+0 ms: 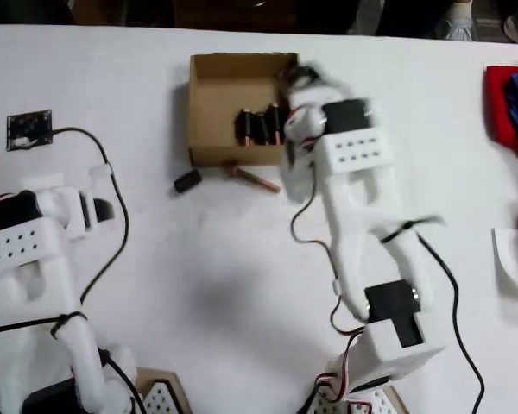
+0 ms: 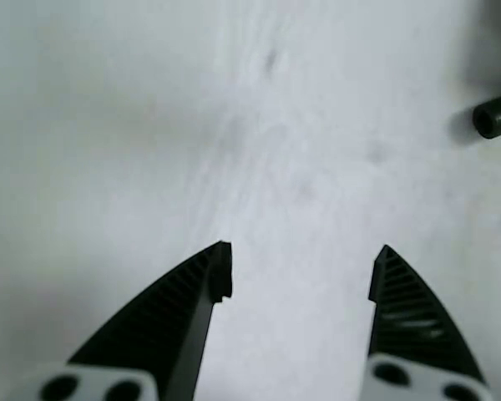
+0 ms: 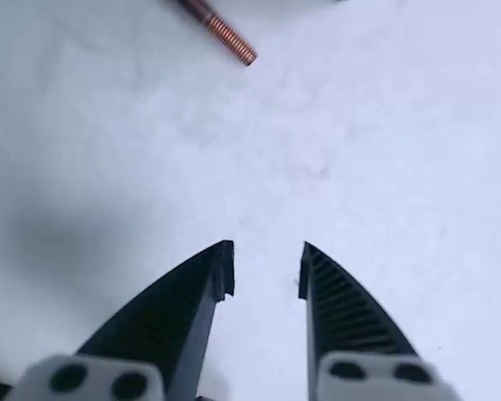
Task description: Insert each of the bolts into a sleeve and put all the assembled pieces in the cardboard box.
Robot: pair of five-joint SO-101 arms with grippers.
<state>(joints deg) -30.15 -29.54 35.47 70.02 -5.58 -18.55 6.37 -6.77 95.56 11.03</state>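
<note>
Left gripper (image 2: 302, 267) gapes wide, holding nothing; right gripper (image 3: 265, 267) is half open, also bare. In the high view, the coppery threaded bolt (image 3: 221, 33) lies at about the right gripper's 7 o'clock. The black tubular sleeve (image 2: 497, 114) lies near the left gripper's 3 o'clock. Both lie on the table at 6 o'clock of the cardboard box (image 1: 214, 90), which holds dark pieces (image 1: 259, 126).

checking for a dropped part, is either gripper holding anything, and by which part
Nothing is held. The left gripper and the right gripper are both open and empty. A bolt lies loose on the table beyond the right gripper.
</note>
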